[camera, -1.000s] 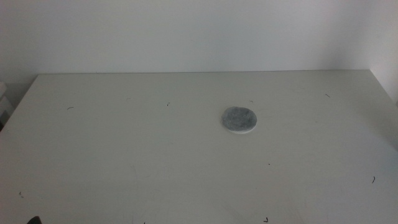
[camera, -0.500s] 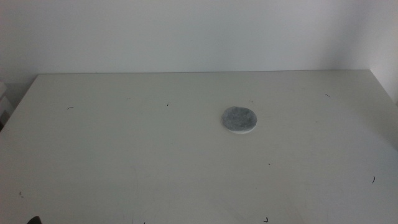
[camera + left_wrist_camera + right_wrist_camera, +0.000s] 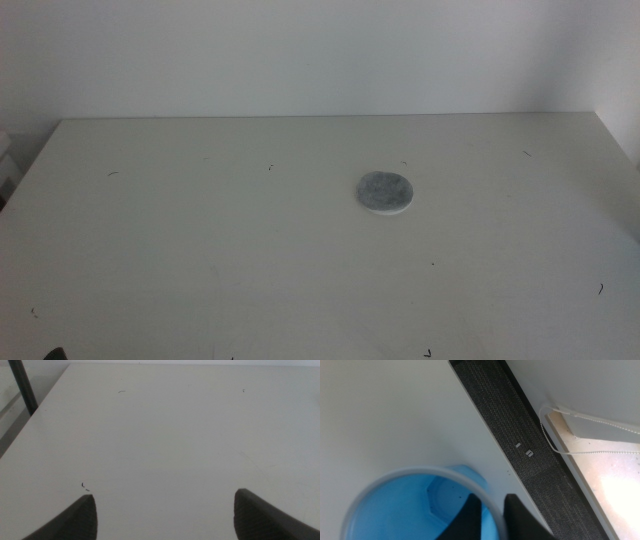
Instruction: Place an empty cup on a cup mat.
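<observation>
Cup mat: a small flat round disc with a mottled grey, stone-like top and a white edge (image 3: 385, 193) is seen in the middle view, lying flat on the white table (image 3: 200, 240), right of centre, with nothing on it.

Cup: a small bright blue plastic cup with a pale rim (image 3: 420, 505) is seen only in the right wrist view, looked into from above; its inside is empty. It is out of the middle view.

Right gripper: the right gripper (image 3: 492, 515) is closing on the cup's rim, one dark jaw being set inside the wall and the other outside it. A dark textured strip (image 3: 515, 435) at the table edge and a white cord (image 3: 580, 435) are seen beyond it.

Left gripper: the left gripper (image 3: 165, 512) is held low above bare table, its two dark jaws spread wide with nothing between them. Only a dark tip is seen at the bottom edge of the middle view, well apart from the cup mat.
</observation>
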